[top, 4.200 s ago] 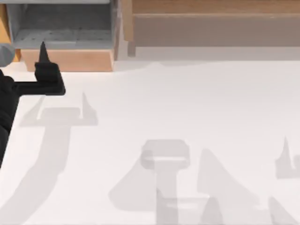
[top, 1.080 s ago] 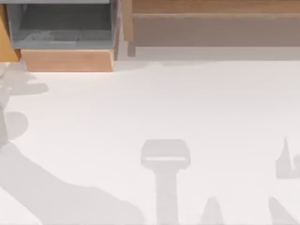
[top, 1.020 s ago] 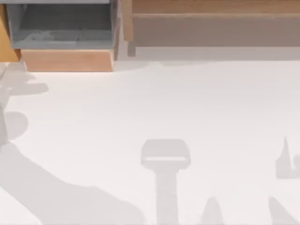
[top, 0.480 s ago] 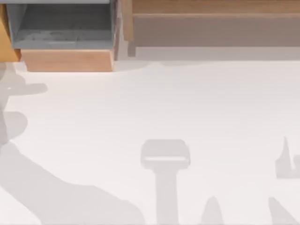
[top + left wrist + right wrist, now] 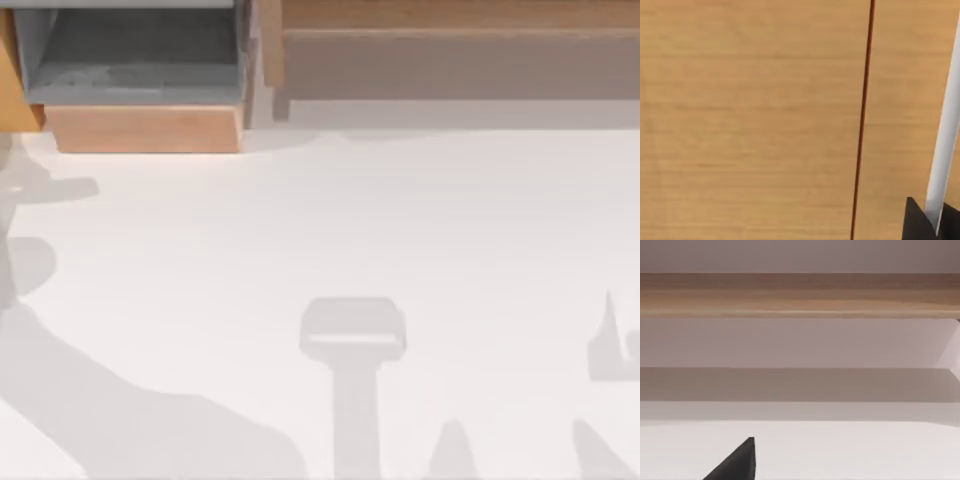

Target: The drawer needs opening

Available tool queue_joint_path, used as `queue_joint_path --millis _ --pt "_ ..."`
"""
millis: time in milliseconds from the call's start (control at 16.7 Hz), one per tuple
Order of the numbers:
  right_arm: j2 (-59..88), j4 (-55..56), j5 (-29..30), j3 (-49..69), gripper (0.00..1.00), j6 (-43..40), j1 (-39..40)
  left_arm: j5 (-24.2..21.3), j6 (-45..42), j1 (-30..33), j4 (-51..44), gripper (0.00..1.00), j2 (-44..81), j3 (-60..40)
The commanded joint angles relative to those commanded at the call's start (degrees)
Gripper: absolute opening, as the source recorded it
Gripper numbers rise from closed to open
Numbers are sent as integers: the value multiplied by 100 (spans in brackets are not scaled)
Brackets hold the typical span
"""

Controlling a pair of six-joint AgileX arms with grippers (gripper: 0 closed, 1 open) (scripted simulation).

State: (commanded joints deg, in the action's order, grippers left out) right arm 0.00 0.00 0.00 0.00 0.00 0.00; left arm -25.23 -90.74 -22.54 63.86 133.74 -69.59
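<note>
The drawer (image 5: 10,95) is a sliver just ahead of the left gripper (image 5: 935,227), its pale bar handle running between the jaws; whether they clamp it I cannot tell, nor how far it is open

The gray-lined box (image 5: 140,70) crowds it; the bench (image 5: 400,230) behind is free

The right gripper (image 5: 737,465) idles facing the shelf (image 5: 800,295), jaw state unreadable

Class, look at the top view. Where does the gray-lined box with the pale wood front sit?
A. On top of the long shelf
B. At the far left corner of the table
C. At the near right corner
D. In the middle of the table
B: the gray-lined box sits at the far left corner of the white table, with the long shelf to its right.
</note>
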Motion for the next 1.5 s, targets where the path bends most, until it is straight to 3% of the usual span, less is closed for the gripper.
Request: queue_joint_path --millis 240,600,1020,1500 --pt "0 0 0 0 100 0 0 -63 11 -88 89 0 -81 237" --pt "0 0 0 0 100 0 0 -364 13 -391 721 0 -618 1487" --pt "0 0 0 0 100 0 0 -425 -5 -458 840 0 -696 1668" --pt "0 0 0 0 100 0 0 -909 -18 -945 1536 0 -1241 2959"
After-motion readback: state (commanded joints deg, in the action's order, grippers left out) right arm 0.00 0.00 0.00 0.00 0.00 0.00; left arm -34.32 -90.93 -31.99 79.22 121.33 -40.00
